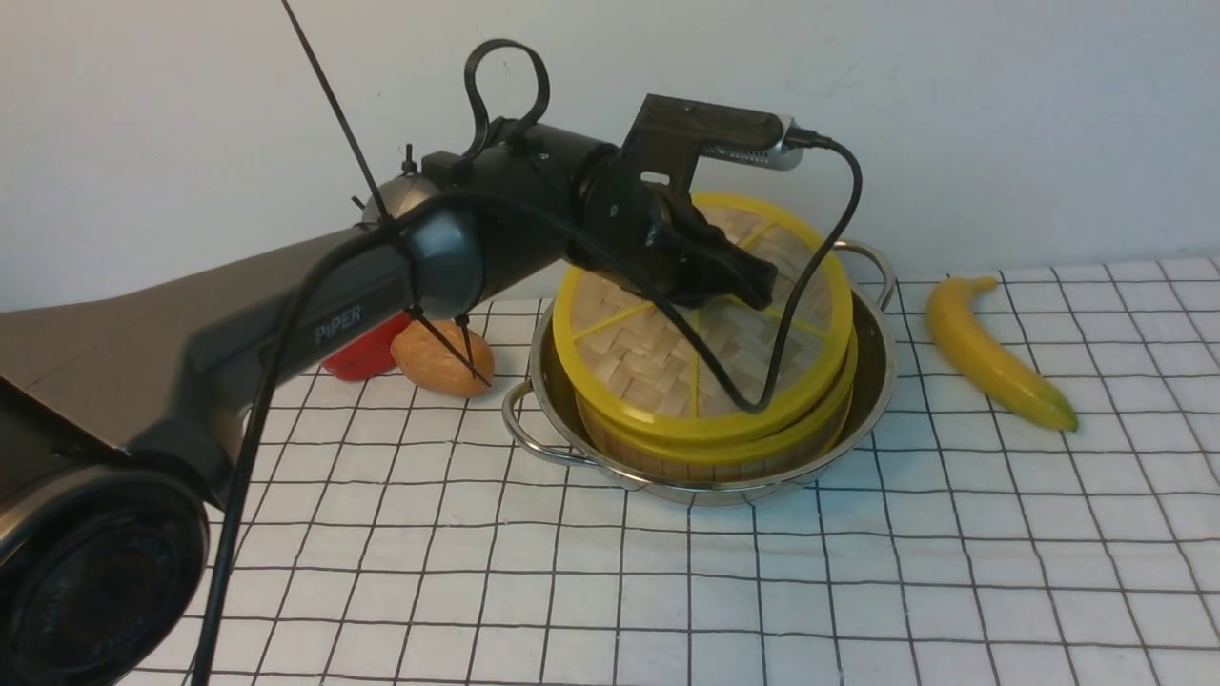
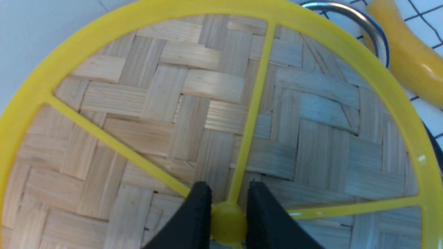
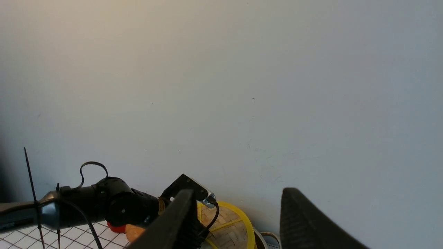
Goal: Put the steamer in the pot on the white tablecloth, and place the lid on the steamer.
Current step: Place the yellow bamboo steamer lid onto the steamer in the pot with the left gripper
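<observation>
While the left jaws clamp the centre knob (image 2: 228, 223) of the lid (image 1: 667, 353), we see it tilted over the steamer (image 1: 734, 448) seated in the pot (image 1: 872, 381) on the white tablecloth (image 1: 858, 572) (a banana (image 1: 991, 357) lies clear of the rim); the right jaws stand apart, empty.

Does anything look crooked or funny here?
Yes, the lid is crooked. The left gripper holds it by its centre knob, and it tilts instead of lying flat on the steamer in the pot. Nothing looks spilled or broken.
</observation>
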